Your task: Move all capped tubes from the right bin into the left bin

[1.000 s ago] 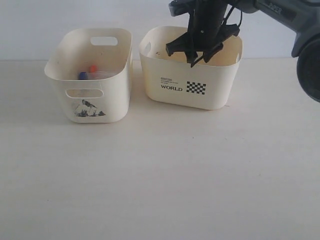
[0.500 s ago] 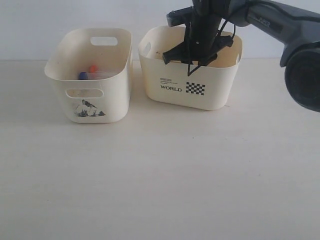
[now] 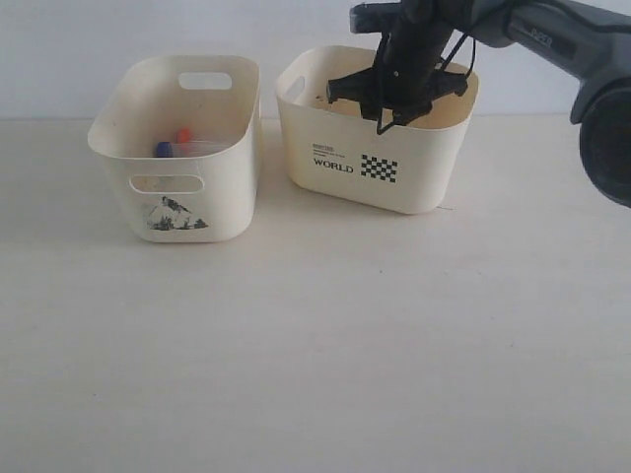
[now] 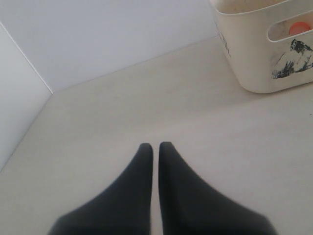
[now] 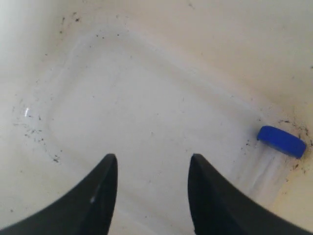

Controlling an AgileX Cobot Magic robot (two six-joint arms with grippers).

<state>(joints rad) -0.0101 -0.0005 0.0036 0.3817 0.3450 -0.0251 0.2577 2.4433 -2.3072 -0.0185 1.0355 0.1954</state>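
Note:
The right bin (image 3: pixel 394 172), cream with "WORLD" and a checkered patch, stands at the back right. My right gripper (image 3: pixel 391 110) hangs inside its opening, open and holding nothing. In the right wrist view its fingertips (image 5: pixel 110 164) spread over the bin's speckled floor (image 5: pixel 146 103), and a clear tube with a blue cap (image 5: pixel 280 141) lies in a corner off to one side. The left bin (image 3: pixel 177 212) with the mountain picture holds an orange-red cap (image 3: pixel 183 134) and a blue cap (image 3: pixel 163 149). My left gripper (image 4: pixel 153 145) is shut over bare table, away from the mountain bin (image 4: pixel 254 58).
The two bins stand side by side with a narrow gap between them. The pale tabletop (image 3: pixel 315 345) spreads in front of them. A white wall (image 4: pixel 98 34) rises behind the table, meeting a side wall at a corner.
My right gripper is still inside the WORLD bin and has barely moved. That bin has shifted slightly. The left bin's contents are unchanged.

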